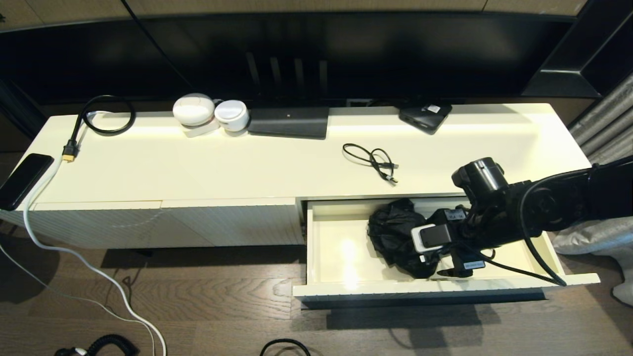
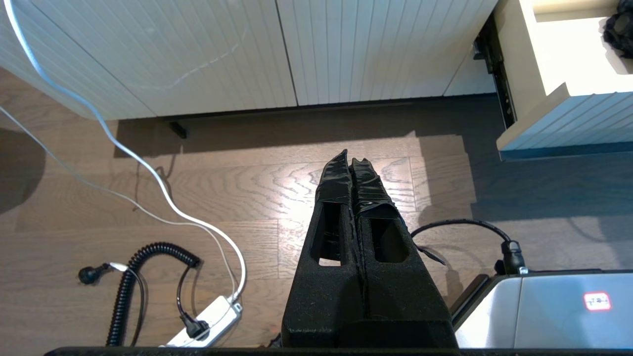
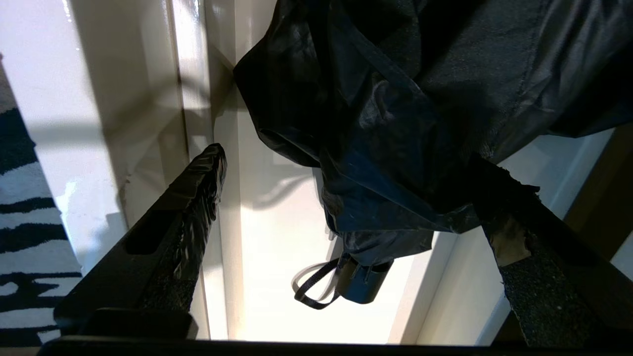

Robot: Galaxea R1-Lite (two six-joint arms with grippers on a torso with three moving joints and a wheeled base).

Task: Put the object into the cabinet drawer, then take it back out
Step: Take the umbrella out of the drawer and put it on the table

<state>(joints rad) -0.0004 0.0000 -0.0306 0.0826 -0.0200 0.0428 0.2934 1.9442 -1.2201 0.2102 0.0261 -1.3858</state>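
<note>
The cabinet drawer [image 1: 341,289] stands pulled out at the cabinet's right, its glossy cream inside [image 3: 267,277] showing. In it lies the object, a crumpled black folded umbrella [image 1: 393,230], whose fabric [image 3: 395,99] fills the right wrist view; its stubby handle with a strap loop [image 3: 363,284] rests on the drawer floor. My right gripper [image 3: 351,160] reaches down into the drawer, open, its fingers wide apart on either side of the umbrella, one finger against the fabric. My left gripper [image 2: 352,160] hangs shut and empty over the wooden floor, left of the drawer's corner [image 2: 559,113].
On the cabinet top lie a coiled black cable [image 1: 373,160], two white round devices [image 1: 194,110], a black box [image 1: 289,122] and a phone [image 1: 22,179]. Handle-less ribbed panels [image 1: 163,227] stay shut. A white cable and power strip [image 2: 207,321] lie on the floor.
</note>
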